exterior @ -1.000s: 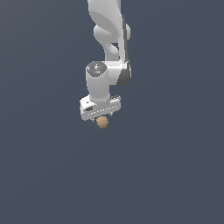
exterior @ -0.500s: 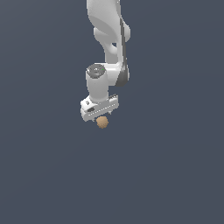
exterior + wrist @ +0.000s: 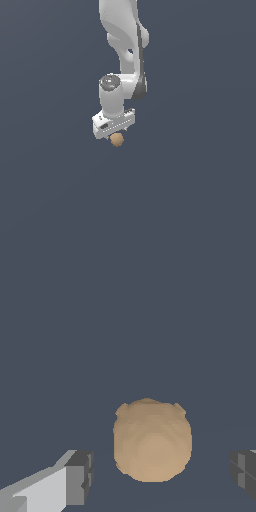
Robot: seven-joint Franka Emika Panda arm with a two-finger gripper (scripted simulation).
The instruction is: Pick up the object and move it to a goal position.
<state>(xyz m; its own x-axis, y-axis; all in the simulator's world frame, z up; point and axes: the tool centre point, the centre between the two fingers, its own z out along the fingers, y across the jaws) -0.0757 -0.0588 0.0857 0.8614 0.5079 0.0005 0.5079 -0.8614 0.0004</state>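
Note:
The object is a small tan-brown mottled ball (image 3: 117,140). In the exterior view it sits just under the white gripper bar of my gripper (image 3: 115,132), near the middle of the scene. In the wrist view the ball (image 3: 152,443) lies between my two dark fingertips (image 3: 80,476), with a clear gap on each side. My gripper (image 3: 161,476) is open around the ball and neither finger touches it. The far finger shows only at the picture's edge. No goal marker is in view.
A plain dark grey-blue surface (image 3: 200,200) fills both views. The white arm (image 3: 122,40) comes down from the top of the exterior view. No other objects show.
The upper arm links have shifted slightly. The gripper bar stays just over the ball, and the ball has not visibly moved.

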